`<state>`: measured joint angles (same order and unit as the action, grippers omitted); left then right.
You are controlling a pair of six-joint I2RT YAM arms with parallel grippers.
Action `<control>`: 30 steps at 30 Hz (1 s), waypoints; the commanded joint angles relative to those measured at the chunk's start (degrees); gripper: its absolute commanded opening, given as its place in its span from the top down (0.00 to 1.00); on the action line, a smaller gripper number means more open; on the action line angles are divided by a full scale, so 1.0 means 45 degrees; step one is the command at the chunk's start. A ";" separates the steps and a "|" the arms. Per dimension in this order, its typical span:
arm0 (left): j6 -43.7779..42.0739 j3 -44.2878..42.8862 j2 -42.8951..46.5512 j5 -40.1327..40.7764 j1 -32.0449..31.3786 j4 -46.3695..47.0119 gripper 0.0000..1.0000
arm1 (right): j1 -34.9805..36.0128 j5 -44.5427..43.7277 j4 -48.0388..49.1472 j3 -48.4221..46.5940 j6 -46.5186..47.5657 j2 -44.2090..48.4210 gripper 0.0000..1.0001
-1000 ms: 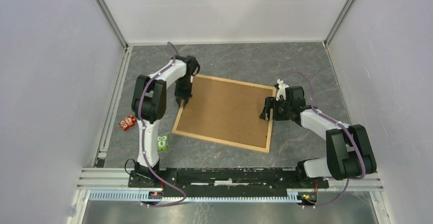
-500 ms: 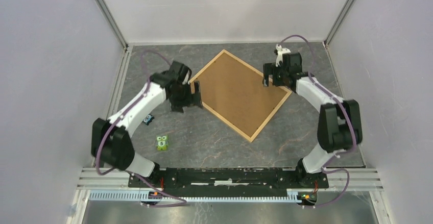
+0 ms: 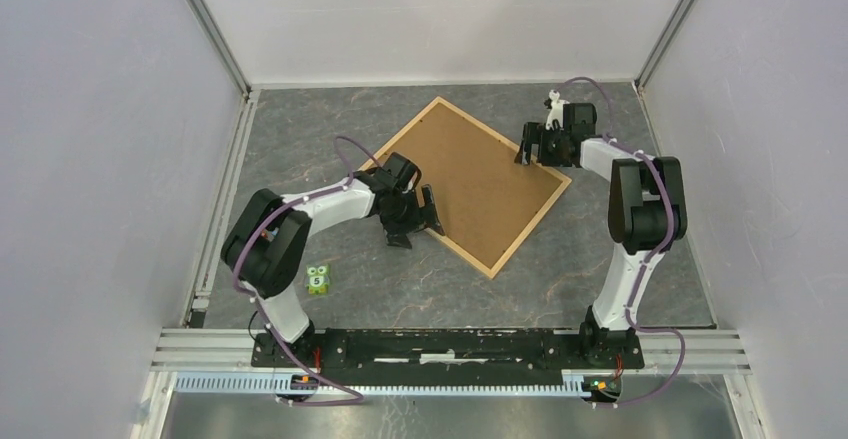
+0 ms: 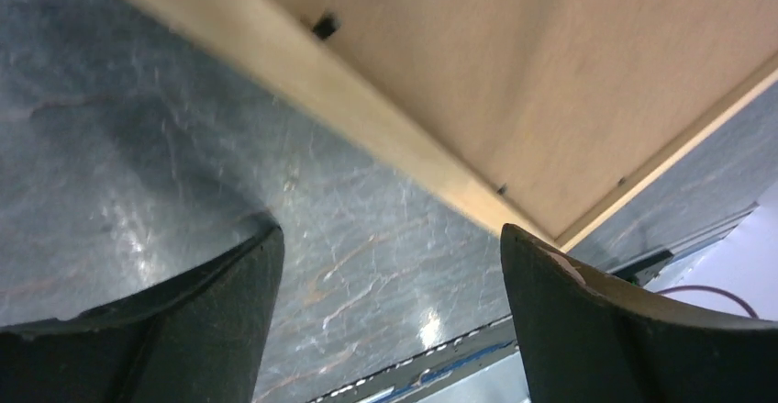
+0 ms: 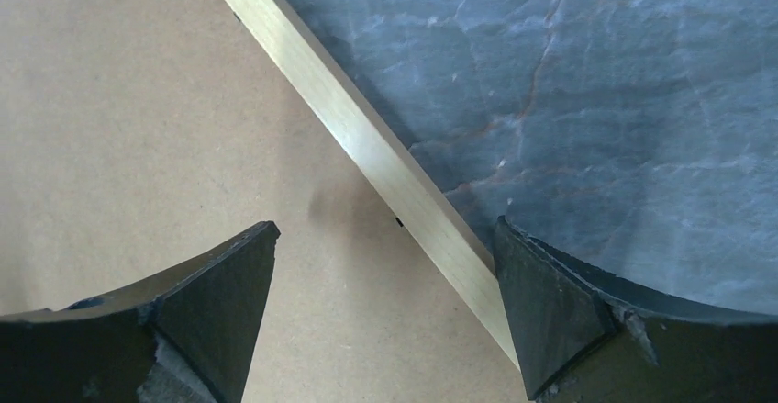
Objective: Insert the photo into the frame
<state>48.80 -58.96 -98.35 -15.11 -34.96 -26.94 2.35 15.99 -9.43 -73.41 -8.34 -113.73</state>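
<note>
The frame (image 3: 530, 229), thin light wooden strips, lies flat and turned like a diamond at the middle back of the table. A brown backing board (image 3: 480, 179) fills it. The photo is out of view. My left gripper (image 3: 430, 213) is open just off the frame's near-left side. In the left wrist view the wooden strip (image 4: 367, 118) and board (image 4: 550, 72) lie beyond the left gripper (image 4: 390, 279), with only table between its fingers. My right gripper (image 3: 528, 151) is open over the frame's far-right side. In the right wrist view the strip (image 5: 367, 146) runs between the right gripper's (image 5: 385, 270) fingers, next to the board (image 5: 138, 100).
A small green cube (image 3: 318, 279) marked 5 sits near the left arm's base. Aluminium rails (image 3: 225, 189) and white walls bound the grey marbled table on three sides. The arms' mounting bar (image 3: 450, 344) runs along the near edge.
The frame has swung from lying across the middle to a diamond pose further back. The left gripper let go of its edge and opened. The left arm moved to its near-left side.
</note>
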 commanded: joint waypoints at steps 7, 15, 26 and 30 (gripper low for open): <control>-0.2342 -0.2474 -0.2005 -0.0505 0.1760 -0.1269 0.17 | 0.0290 0.3415 0.3671 0.8034 -0.3387 0.5805 0.23; -0.5275 -0.2922 -0.1187 0.1334 0.2722 -0.3630 0.35 | 0.0443 0.0947 0.0602 0.9246 -0.1614 0.8455 0.26; -0.6288 -0.2856 -0.1724 0.2493 0.2712 -0.3966 0.62 | 0.0596 -0.0319 -0.2473 0.5783 0.0494 0.6220 0.57; -0.6404 -0.2827 -0.1858 0.2770 0.2714 -0.3853 0.67 | 0.1088 -0.0135 -0.2422 0.5064 0.0536 0.5480 0.63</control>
<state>24.03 -70.74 -106.04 -6.83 -22.79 -43.62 5.21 14.50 -18.61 -46.98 -7.68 -86.56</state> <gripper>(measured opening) 0.350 0.388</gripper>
